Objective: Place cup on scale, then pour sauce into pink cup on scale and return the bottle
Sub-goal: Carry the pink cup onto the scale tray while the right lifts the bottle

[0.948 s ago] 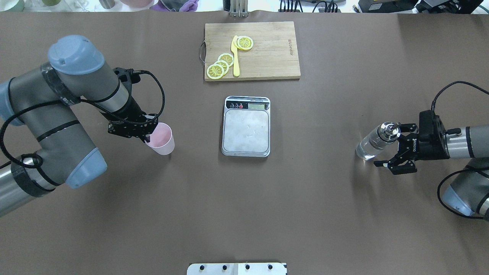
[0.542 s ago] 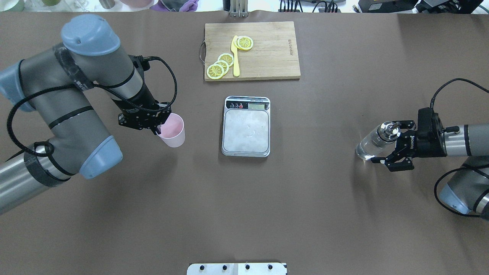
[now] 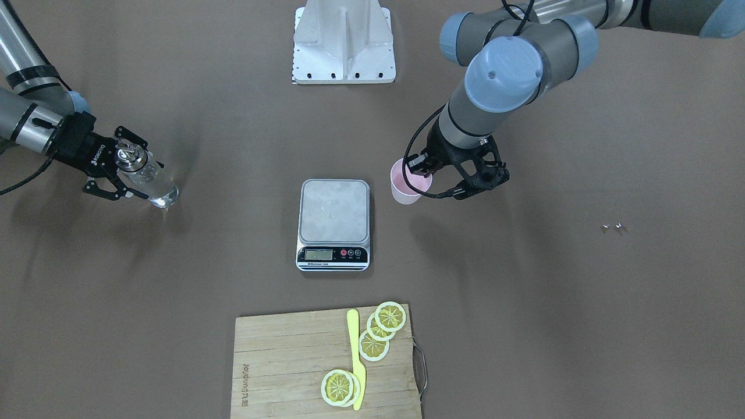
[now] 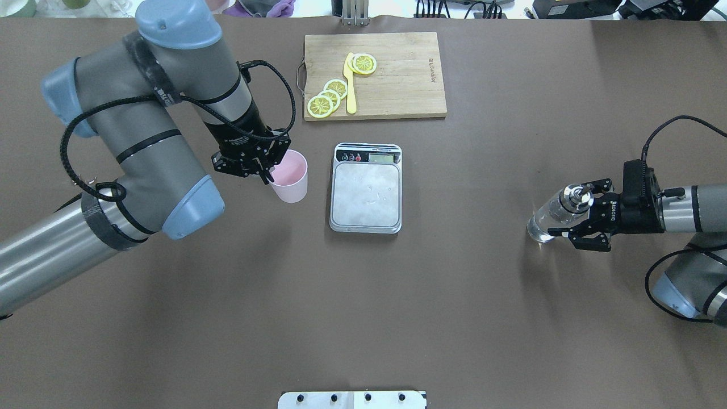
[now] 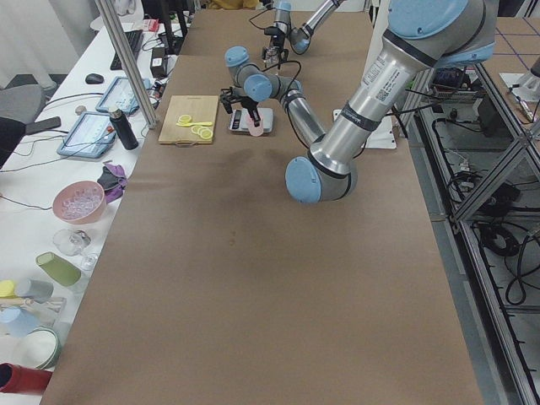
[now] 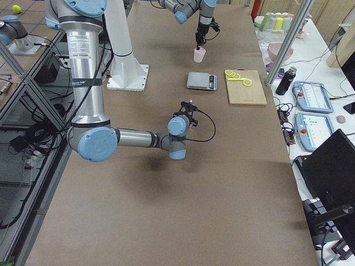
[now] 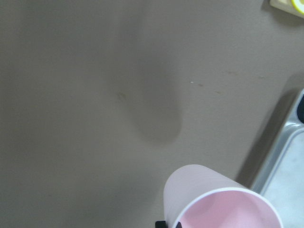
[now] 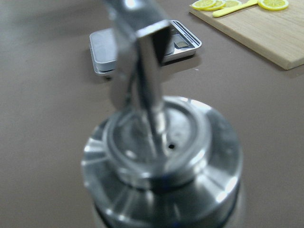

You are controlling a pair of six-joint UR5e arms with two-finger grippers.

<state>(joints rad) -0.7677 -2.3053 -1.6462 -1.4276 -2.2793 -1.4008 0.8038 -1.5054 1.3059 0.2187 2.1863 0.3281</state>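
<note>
Clamping cup [image 4: 289, 183] by rim in left gripper [image 4: 267, 173], just beside scale [image 4: 366, 196] at its 9 o'clock. Well apart at 3 o'clock, straddling standing bottle [image 4: 544, 222] below cap with right gripper [image 4: 571, 209], spread wide, unclenched.

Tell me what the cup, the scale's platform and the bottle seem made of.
Cup: likely plastic, matte pale pink, opaque smooth wall. Scale platform: seemingly brushed steel, silver-grey, dull sheen. Bottle: clear glass, see-through; cap: polished metal, bright glints.
</note>
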